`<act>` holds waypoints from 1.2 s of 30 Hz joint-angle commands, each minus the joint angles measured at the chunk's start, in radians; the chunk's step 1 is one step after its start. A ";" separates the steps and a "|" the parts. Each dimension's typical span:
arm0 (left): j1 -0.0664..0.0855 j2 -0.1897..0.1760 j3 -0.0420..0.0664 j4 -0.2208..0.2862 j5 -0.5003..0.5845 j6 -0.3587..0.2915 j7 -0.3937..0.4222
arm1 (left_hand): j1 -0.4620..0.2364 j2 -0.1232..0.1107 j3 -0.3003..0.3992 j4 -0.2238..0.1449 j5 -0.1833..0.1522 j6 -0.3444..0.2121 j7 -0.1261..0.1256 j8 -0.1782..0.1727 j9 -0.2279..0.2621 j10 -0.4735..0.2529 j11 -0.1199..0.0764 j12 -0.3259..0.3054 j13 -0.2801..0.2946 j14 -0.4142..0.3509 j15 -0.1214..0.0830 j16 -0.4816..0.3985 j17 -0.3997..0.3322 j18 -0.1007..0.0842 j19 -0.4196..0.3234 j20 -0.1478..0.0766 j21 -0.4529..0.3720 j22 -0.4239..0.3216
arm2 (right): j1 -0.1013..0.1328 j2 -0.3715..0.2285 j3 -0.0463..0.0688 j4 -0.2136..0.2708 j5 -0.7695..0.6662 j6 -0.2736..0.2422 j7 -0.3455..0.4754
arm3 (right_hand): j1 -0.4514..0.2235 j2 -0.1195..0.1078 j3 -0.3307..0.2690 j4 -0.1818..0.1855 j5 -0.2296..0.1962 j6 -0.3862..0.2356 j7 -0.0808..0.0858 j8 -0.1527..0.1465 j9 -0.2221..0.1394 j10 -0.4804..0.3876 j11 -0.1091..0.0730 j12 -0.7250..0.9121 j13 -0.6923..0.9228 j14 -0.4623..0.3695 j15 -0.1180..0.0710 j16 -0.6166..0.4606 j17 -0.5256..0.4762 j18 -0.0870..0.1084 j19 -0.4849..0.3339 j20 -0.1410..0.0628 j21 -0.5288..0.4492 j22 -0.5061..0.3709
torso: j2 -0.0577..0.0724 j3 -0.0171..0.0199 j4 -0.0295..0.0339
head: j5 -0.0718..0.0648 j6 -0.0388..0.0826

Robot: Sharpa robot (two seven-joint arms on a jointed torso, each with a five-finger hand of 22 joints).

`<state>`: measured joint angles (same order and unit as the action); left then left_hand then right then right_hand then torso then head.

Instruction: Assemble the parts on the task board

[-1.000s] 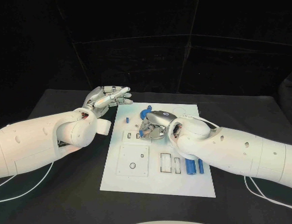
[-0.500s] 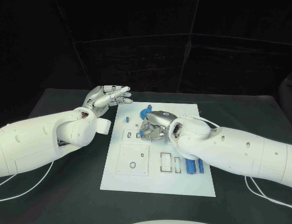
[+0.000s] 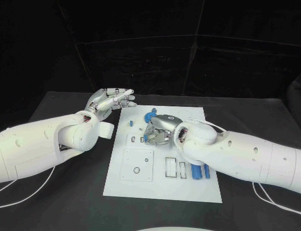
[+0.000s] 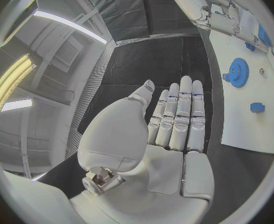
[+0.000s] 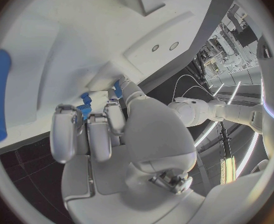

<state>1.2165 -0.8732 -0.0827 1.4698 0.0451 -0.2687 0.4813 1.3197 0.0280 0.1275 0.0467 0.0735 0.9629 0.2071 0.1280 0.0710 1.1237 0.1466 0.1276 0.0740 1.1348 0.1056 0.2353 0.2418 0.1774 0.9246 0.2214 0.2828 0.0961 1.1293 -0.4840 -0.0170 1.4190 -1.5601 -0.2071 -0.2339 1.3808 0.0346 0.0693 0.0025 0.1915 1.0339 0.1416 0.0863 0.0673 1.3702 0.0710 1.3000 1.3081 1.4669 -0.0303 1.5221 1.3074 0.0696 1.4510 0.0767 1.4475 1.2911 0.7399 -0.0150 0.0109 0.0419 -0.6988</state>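
Near the front of the task board [image 3: 161,187], two blue parts [image 3: 202,172] lie half-hidden by the right arm. Mid-board, the right hand [image 3: 159,129] curls over a small blue piece [image 5: 85,110]; whether it grips it is unclear. Beyond, the blue gear [image 3: 149,116] lies flat. The left hand [image 3: 110,101] hovers flat-fingered, empty, off the board's far left corner.

No text, label or number can be read

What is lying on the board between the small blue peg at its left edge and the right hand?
In the head view, the blue gear lies on the task board, slightly farther back, between the small blue peg and the right hand.
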 commanded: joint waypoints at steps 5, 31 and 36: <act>0.002 0.001 0.001 0.001 -0.001 0.013 -0.007 | -0.001 0.000 0.003 -0.003 0.001 0.004 0.003 -0.005 -0.001 0.002 0.001 -0.003 -0.001 0.000 -0.003 -0.005 0.002 0.007 0.009 -0.002 -0.004 -0.002 | -0.001 -0.001 -0.001 0.001 -0.010 -0.009 -0.014 | -0.017 -0.020 0.010 0.002 -0.001 -0.028 0.008 -0.014 -0.002 0.000 -0.012 -0.015 -0.002 0.080 0.013 -0.004 0.157 -0.013 -0.003 0.009 -0.002 -0.002 | 0.000 0.0002 0.0001 | 0.000 0.000; 0.002 -0.002 0.001 -0.003 -0.026 0.025 -0.043 | -0.014 -0.006 0.013 -0.009 0.000 0.005 -0.001 -0.009 -0.001 0.003 -0.004 -0.010 -0.003 0.055 -0.018 0.023 0.023 0.009 0.054 -0.016 0.018 0.006 | -0.003 -0.056 -0.001 0.074 -0.018 -0.133 0.021 | -0.091 -0.095 -0.054 0.055 -0.044 -0.144 0.031 -0.019 -0.001 -0.061 0.012 -0.081 -0.072 0.077 0.033 -0.013 0.145 -0.011 -0.008 0.030 -0.008 -0.011 | 0.000 0.0017 -0.0011 | 0.003 0.003; 0.002 -0.009 0.001 -0.003 -0.141 0.005 -0.154 | -0.050 -0.019 0.009 -0.004 -0.005 0.033 -0.022 -0.003 0.003 0.056 -0.032 0.005 0.007 0.220 -0.065 0.146 0.107 0.007 0.184 -0.065 0.098 0.040 | 0.002 -0.155 0.000 0.166 0.049 -0.164 0.093 | -0.090 -0.103 -0.068 0.065 -0.030 -0.150 0.032 -0.015 0.001 -0.064 0.014 -0.082 -0.075 0.074 0.035 -0.020 0.134 -0.009 -0.013 0.032 -0.013 -0.021 | -0.004 0.0001 -0.0022 | 0.006 0.007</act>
<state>1.2165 -0.8812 -0.0828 1.4661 0.0020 -0.2629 0.4244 1.2788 0.0072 0.1359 0.0384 0.0735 0.9892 0.1854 0.1211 0.0718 1.1701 0.1189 0.1275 0.0774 1.3332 0.0471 0.3628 0.3368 0.1773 1.0910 0.1637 0.3695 0.1312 1.1257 -0.6238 -0.0186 1.5654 -1.5582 -0.3091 -0.2101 1.2882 -0.0591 0.0067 0.0666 0.1581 0.8912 0.1740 0.0689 0.0667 1.3127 0.0857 1.2225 1.2342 1.4667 -0.0016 1.5063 1.3081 0.0698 1.4399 0.1021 1.4382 1.2718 0.7385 -0.0137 0.0104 0.0464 -0.6941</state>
